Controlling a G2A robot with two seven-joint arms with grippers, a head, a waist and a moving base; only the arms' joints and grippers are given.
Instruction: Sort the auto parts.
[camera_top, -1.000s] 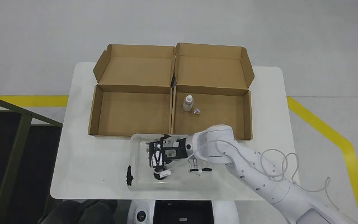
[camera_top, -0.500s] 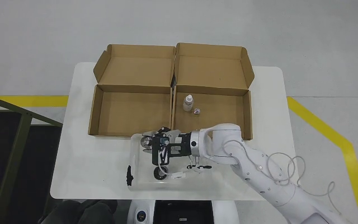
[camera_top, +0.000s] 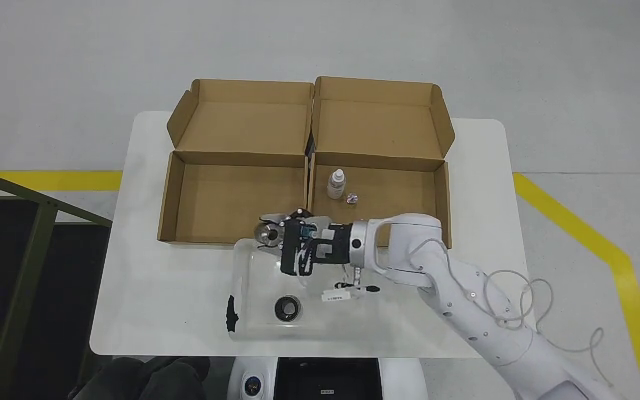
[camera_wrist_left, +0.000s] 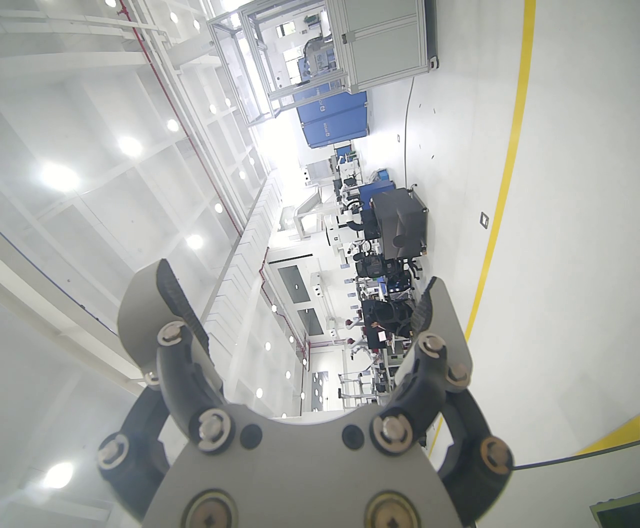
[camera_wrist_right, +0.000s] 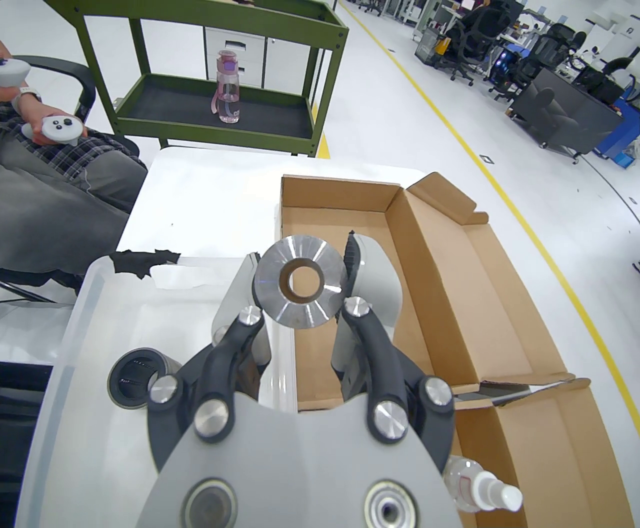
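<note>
Metal ring (camera_wrist_right: 278, 306) pinched across its rim by your right gripper (camera_wrist_right: 300, 281), just above the near wall of the left cardboard box (camera_top: 235, 203). Likely held that high to clear the wall before release.

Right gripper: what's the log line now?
right gripper: shut on metal ring | place: over tray rim, beside empty box | left gripper: open

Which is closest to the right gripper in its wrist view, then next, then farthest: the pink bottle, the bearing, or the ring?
1. Ring: held in the right gripper.
2. Bearing: in the tray, just beside the gripper.
3. Pink bottle: far off, on the green cart.
</note>
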